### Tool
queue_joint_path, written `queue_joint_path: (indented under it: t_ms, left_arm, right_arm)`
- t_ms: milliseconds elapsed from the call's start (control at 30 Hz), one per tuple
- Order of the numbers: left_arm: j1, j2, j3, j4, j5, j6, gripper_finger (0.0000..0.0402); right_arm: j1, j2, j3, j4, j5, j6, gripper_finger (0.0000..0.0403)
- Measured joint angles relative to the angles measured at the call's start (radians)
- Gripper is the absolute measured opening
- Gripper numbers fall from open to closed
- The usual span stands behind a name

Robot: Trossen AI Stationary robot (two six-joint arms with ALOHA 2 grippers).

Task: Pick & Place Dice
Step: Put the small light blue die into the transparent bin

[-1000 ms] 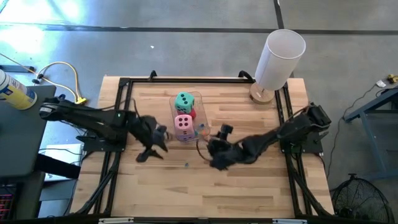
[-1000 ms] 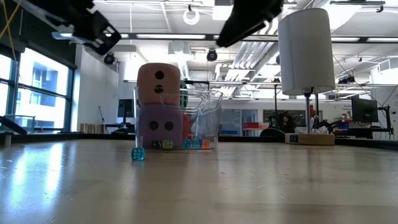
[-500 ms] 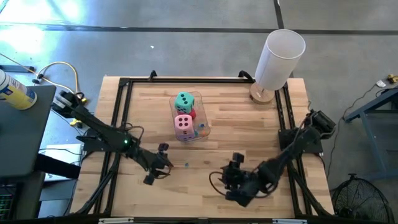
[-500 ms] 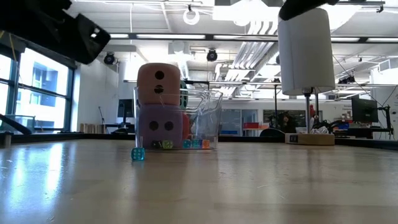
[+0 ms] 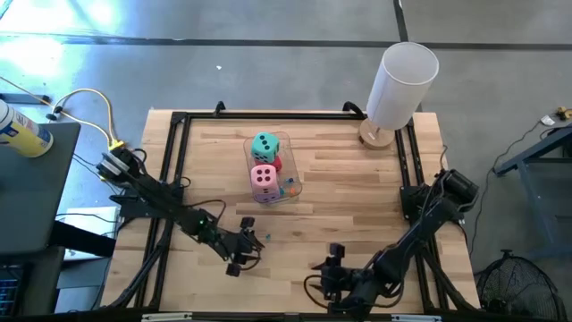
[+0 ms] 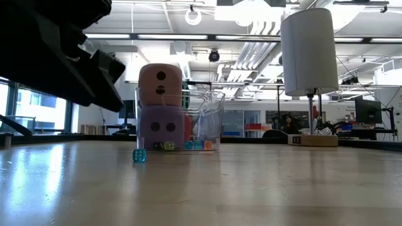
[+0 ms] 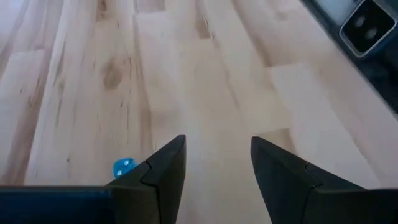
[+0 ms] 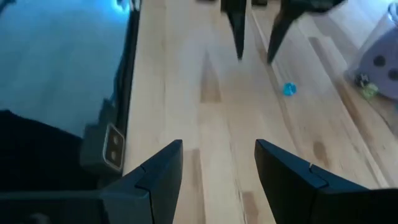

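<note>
Both grippers, left (image 5: pixel 239 253) and right (image 5: pixel 332 273), sit low in the frame with fingers apart, holding nothing; the large dice (image 5: pixel 264 166) are stacked in a clear box (image 5: pixel 288 143) at upper centre

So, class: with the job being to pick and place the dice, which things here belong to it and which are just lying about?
Belongs to the job:
- pink die
- teal-green die
- red die
- purple die
- clear container holding them
- small blue die on the table
- left end effector, open
- right end effector, open

Just lying about:
- white cylinder
- yellow cable
</note>
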Motion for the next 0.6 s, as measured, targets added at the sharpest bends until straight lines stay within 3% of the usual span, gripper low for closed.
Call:
queue_joint_path:
  t_ms: [233,367,467,600]
  left_arm:
    - [0.002,0.079,-0.002,0.042,-0.059,0.004,0.0172]
    - [0.002,0.084,-0.002,0.040,-0.145,0.016,0.0172]
    - [-0.004,0.069,-0.004,-0.012,-0.240,0.012,0.0171]
    - [-0.005,0.066,-0.003,-0.079,-0.269,-0.016,0.0159]
  right_arm:
    - [-0.009,0.001,0.000,0.060,-0.021,-0.053,0.0192]
    - [-0.015,0.001,0.000,0.068,-0.027,-0.073,0.0192]
    - [-0.017,0.001,0.000,0.073,-0.025,-0.074,0.0192]
    - [-0.016,0.001,0.000,0.075,-0.029,-0.073,0.0192]
